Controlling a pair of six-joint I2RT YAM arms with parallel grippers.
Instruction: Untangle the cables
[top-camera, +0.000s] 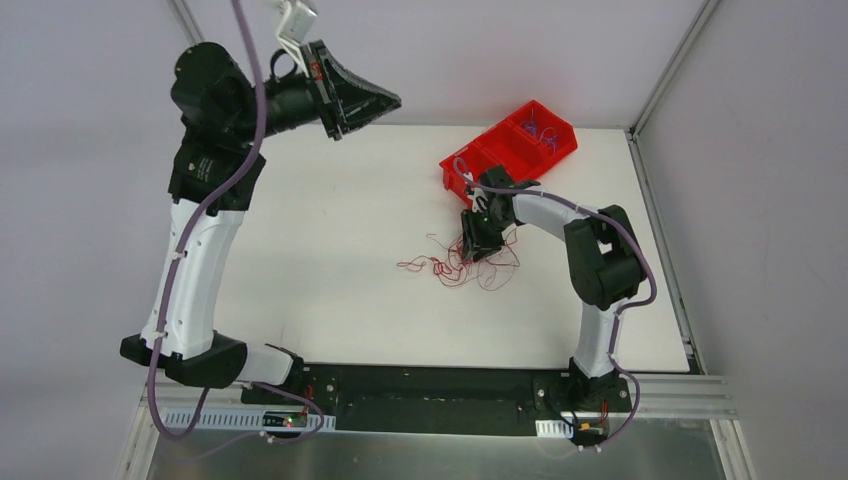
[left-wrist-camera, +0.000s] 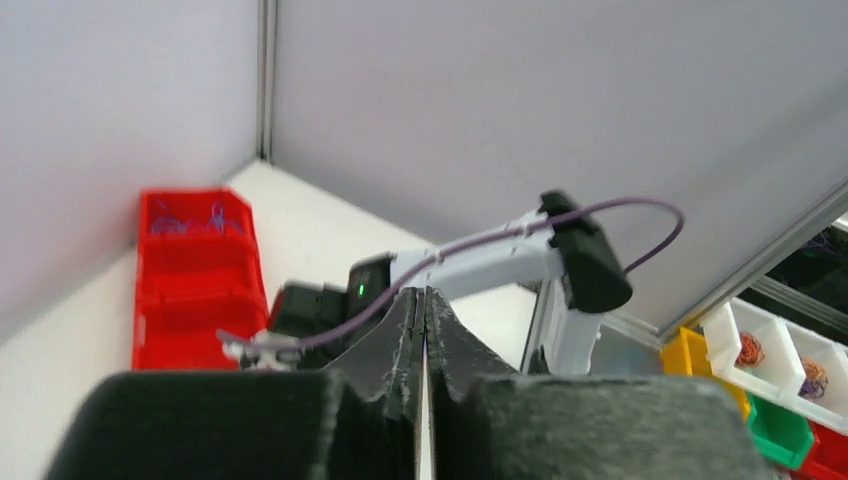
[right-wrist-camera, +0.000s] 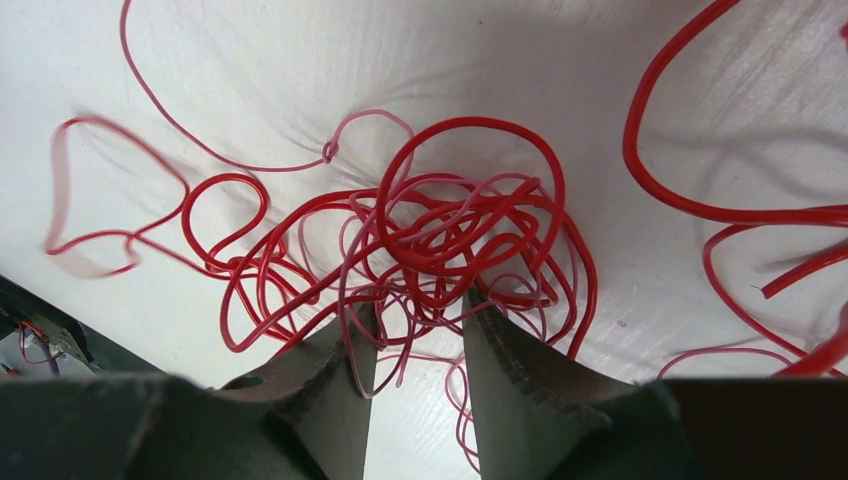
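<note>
My right gripper (right-wrist-camera: 418, 312), jaws apart, straddles the tangle of curly red and pink cables just ahead, positioned to pinch one strand. My left gripper (left-wrist-camera: 424, 300), jaws together, sits high, out of the way.

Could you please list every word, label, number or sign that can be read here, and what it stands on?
No text reads clearly in any view.
Small pale label on the left arm: too small to read.
Red bins, cables and table: no writing visible.
</note>
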